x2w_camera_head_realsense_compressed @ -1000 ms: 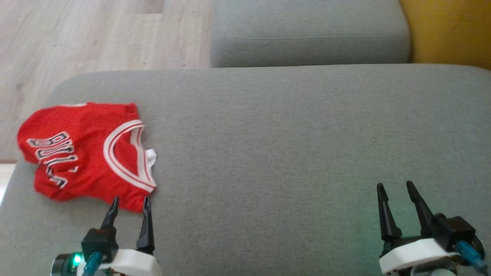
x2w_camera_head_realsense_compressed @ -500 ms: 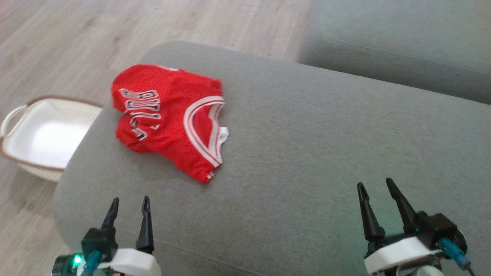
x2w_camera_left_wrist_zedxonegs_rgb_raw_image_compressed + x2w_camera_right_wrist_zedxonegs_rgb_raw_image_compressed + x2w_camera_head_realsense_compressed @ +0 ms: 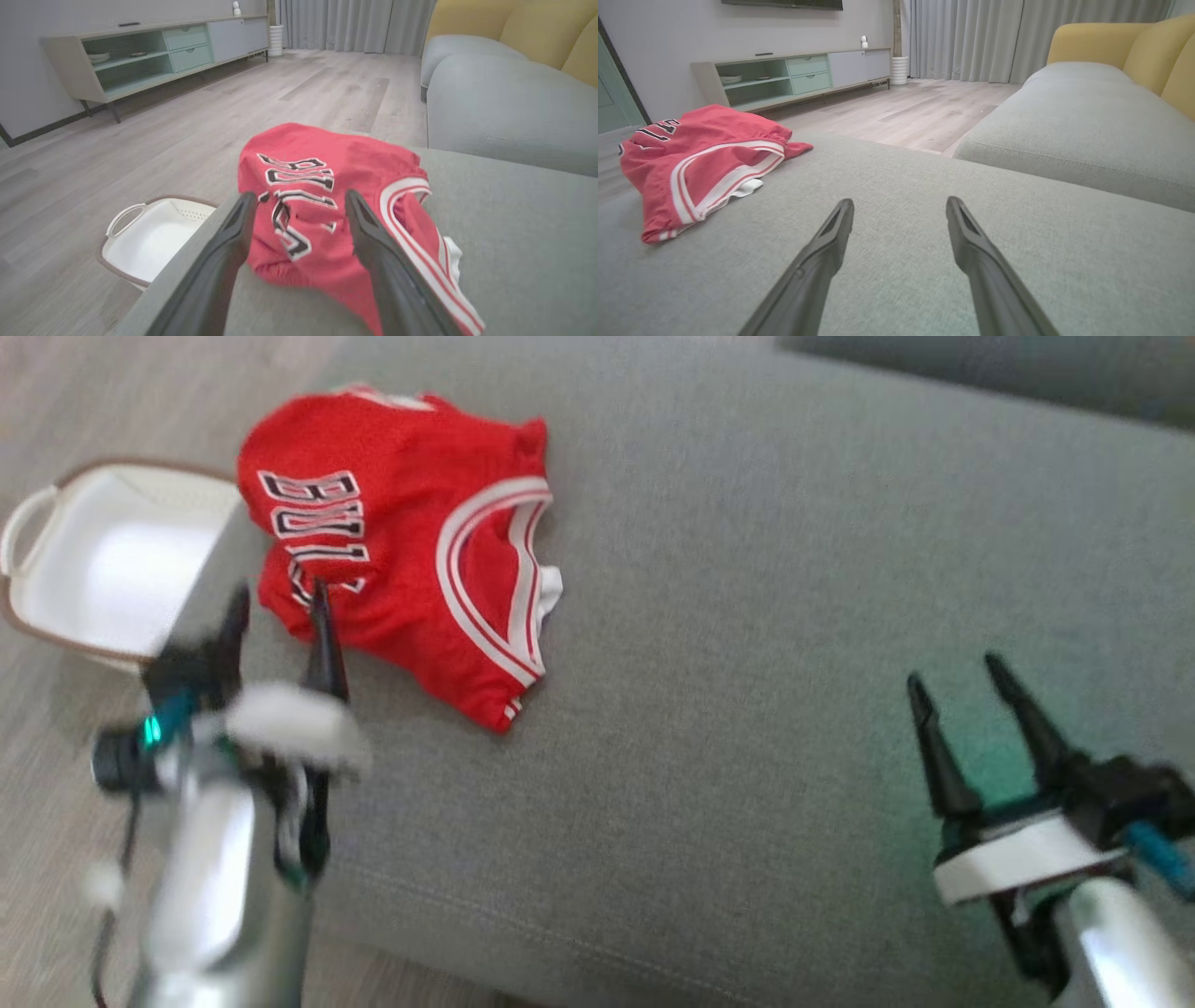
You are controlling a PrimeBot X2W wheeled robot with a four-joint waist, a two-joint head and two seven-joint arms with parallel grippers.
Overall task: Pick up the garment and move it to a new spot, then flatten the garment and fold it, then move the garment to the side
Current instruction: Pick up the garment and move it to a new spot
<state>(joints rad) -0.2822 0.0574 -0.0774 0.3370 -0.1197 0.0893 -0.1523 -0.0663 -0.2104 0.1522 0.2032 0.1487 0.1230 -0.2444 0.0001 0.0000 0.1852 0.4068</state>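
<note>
Garment point(image 3: 401, 541) on grey sofa point(image 3: 747, 616), just ahead of spread left fingers point(image 3: 325, 644)

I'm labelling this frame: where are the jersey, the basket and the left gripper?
jersey point(image 3: 401, 532): head view, on the red fabric between the lettering and the collar trim.
basket point(image 3: 112, 560): head view, on its bare white bottom.
left gripper point(image 3: 280, 590): head view, midway between its two fingertips.

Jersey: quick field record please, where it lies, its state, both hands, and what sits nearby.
garment: red jersey, crumpled, unfolded
location: grey sofa cushion, near its left edge
left hand: open, aimed at the jersey, nothing held
right hand: open, above bare cushion, apart from jersey
nearby: white basket on floor beside cushion
</note>
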